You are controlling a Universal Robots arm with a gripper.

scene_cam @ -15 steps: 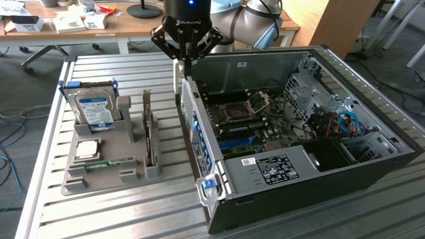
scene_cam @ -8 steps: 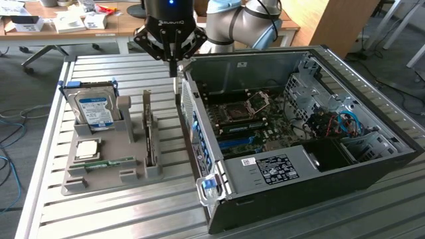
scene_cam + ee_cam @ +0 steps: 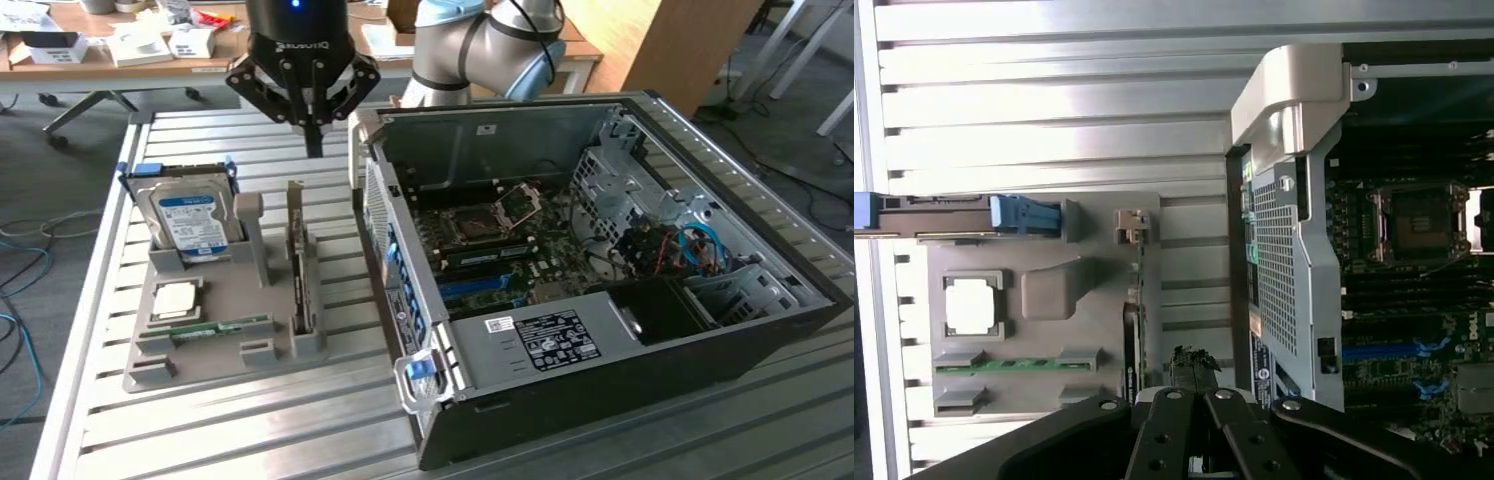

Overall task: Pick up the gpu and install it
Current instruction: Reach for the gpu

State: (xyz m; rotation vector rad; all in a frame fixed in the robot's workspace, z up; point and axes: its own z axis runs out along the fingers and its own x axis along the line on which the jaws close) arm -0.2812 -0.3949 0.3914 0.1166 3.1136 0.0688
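Claw (image 3: 315, 148): shut narrow, holding nothing, hovering over the slatted tabletop (image 3: 200, 430). Gpu (image 3: 296, 255): below the claw, on edge in a grey holder (image 3: 227, 292), seemingly untouched. Hard drive (image 3: 187, 222): beyond the gpu. Open computer case (image 3: 641, 390): close alongside the claw.

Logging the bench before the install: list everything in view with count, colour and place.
gpu: one, brownish, dark face, on edge in the holder
holder: one, grey, on the table at the exterior view's left
hard drive: one, silver, blue-white label, upright in the holder
processor chip: one, silver, flat in the holder
memory stick: one, green, on edge in the holder
computer case: one, black, open, exterior view's right
table: one, silver, slatted
arm: one, grey and blue, behind the case
gripper: one, black, shut, empty, above the holder's far end
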